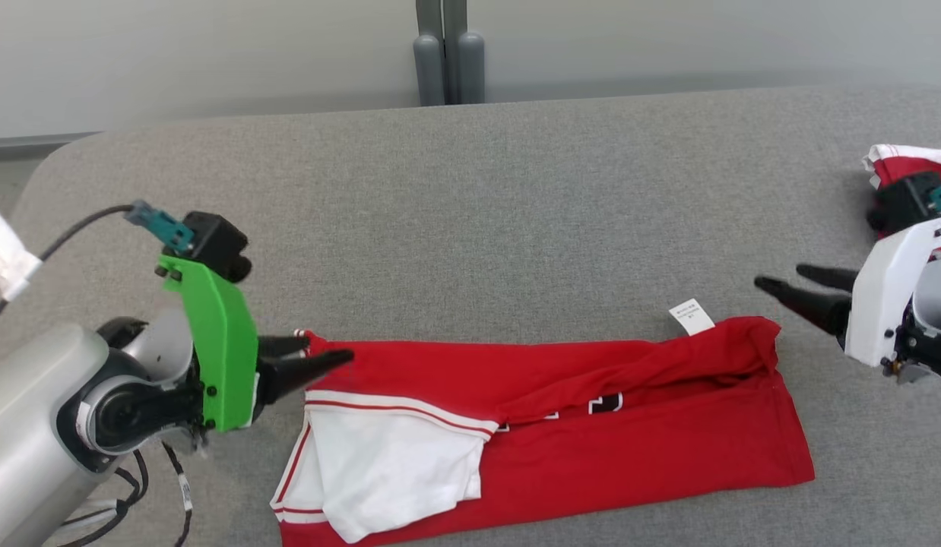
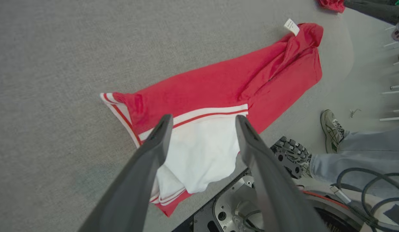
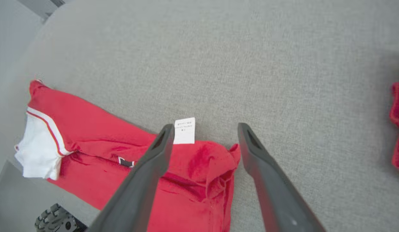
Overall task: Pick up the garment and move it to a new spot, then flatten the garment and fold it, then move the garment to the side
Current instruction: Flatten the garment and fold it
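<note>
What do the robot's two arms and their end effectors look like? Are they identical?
Nearly. Each ends in two long, dark, tapering fingers. The left end effector is mounted on a bright green bracket topped by a black block, a teal plug and a black cable, on a rounded silver forearm. The right end effector has a white bracket instead.

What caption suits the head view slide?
Red garment folded on table; left gripper, right gripper open near its ends.
</note>
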### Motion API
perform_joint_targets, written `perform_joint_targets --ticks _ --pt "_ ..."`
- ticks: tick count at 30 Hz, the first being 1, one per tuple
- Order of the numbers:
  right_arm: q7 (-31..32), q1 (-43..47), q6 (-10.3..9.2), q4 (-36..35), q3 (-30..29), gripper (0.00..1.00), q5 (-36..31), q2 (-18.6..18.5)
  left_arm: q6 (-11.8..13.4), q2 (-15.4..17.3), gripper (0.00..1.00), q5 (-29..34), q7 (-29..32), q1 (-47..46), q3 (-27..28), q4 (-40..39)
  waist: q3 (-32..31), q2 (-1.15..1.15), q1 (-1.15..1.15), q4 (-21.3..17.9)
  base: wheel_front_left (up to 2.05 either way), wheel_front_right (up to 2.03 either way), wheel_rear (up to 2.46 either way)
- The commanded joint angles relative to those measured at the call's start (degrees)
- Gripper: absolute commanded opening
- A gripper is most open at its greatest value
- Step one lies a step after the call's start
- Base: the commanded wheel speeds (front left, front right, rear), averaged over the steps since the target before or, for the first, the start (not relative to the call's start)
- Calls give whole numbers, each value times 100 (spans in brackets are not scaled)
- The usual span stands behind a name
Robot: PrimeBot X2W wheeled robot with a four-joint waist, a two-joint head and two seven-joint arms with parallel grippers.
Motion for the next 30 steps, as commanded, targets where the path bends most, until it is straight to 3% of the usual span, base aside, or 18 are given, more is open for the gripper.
perform_joint_targets --ticks 1,6,10,13,17,21,24,27,30 --pt "-301 106 1 -39 -114 100 91 -26 -38 38 100 131 -247 71 80 13 -142 0 0 -22 0 0 0" --pt "-1810 473 2 -119 -494 100 103 15 5 221 100 605 -1578 426 447 -100 -301 0 0 -11 0 0 0" --pt "-2770 861 1 121 -797 100 83 212 336 388 100 1041 -2761 853 717 -200 -405 0 0 -16 0 0 0" --pt "-2915 1138 2 345 -1247 100 -109 445 686 447 100 1222 -3653 1265 931 -288 -462 0 0 -11 0 0 0" --pt "-2917 1836 1 595 -2681 100 -941 1032 1258 481 100 1569 -4886 1861 1192 -403 -508 0 0 -7 0 0 0" --pt "-2919 2700 2 408 -4060 100 -1921 1702 1880 263 100 1951 -5318 2495 1561 -553 -537 0 0 17 0 0 0" --pt "-2919 3440 2 239 -4723 100 -2505 2175 2210 -211 100 2481 -5346 3086 2414 -749 -547 0 0 48 0 0 0" --pt "-2920 3887 2 136 -4984 100 -2827 2434 2262 -763 100 3155 -5342 3779 3199 -897 -539 0 0 55 0 0 0" --pt "-2920 4189 2 138 -5088 100 -2992 2582 2134 -1351 100 3774 -5344 4380 3843 -1009 -518 0 0 47 0 0 0"
